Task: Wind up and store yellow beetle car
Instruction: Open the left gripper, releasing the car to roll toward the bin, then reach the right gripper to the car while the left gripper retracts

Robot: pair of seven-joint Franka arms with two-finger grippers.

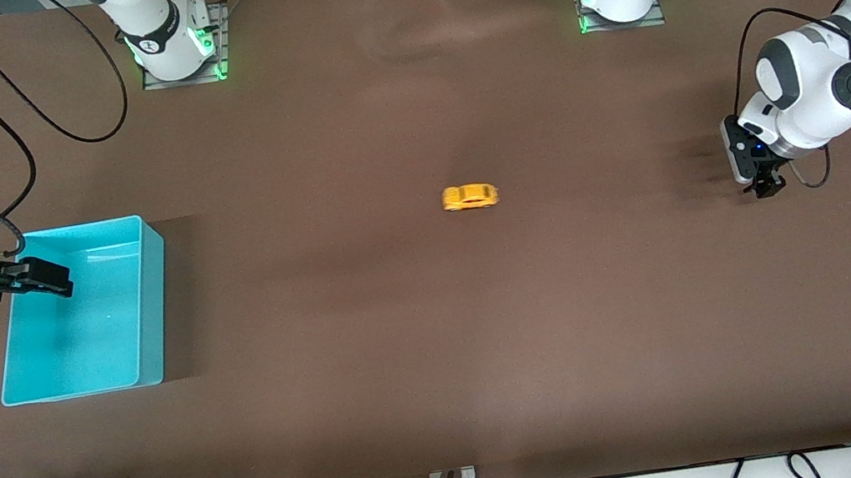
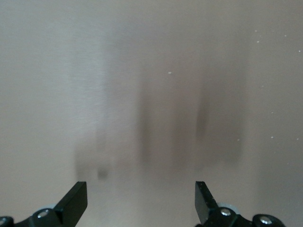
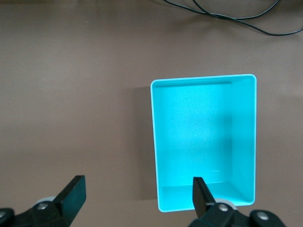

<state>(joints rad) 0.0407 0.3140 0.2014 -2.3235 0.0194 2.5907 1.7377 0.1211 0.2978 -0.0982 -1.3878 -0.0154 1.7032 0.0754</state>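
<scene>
Yellow beetle car (image 1: 470, 196): sits alone on the brown table (image 1: 445, 371), about midway between the two arms' ends, resting on its wheels with its length running along the table. Nothing touches it.

Turquoise bin (image 1: 150, 314): at the right arm's end of the table, well apart from the car, with nothing inside it (the right wrist view looks straight down into its bare floor (image 3: 199, 142)).

Left gripper (image 1: 763, 184): low over bare table at the left arm's end, well apart from the car. Fingers spread wide with nothing between them; its wrist view shows only brown surface and shadow.

Right gripper (image 1: 48, 278): up in the air over the bin's edge, fingers wide apart and holding nothing. This arm seems to wait.

Stage, as I judge it: nothing is started yet; the car is neither wound nor stored.

Risk, the grasp: the car is tiny and rounded, so fingers closing off-centre could squirt it sideways or roll it away on its wheels.

Risk, the winding: pulling it back along the table needs downward pressure; too little and the wheels slip, too much and the car may tip or skid out.

Risk, the release: once wound, a loose grip could let it shoot off before it reaches the bin.

Risk, the drop: let go near the rim, it could bounce out.
</scene>
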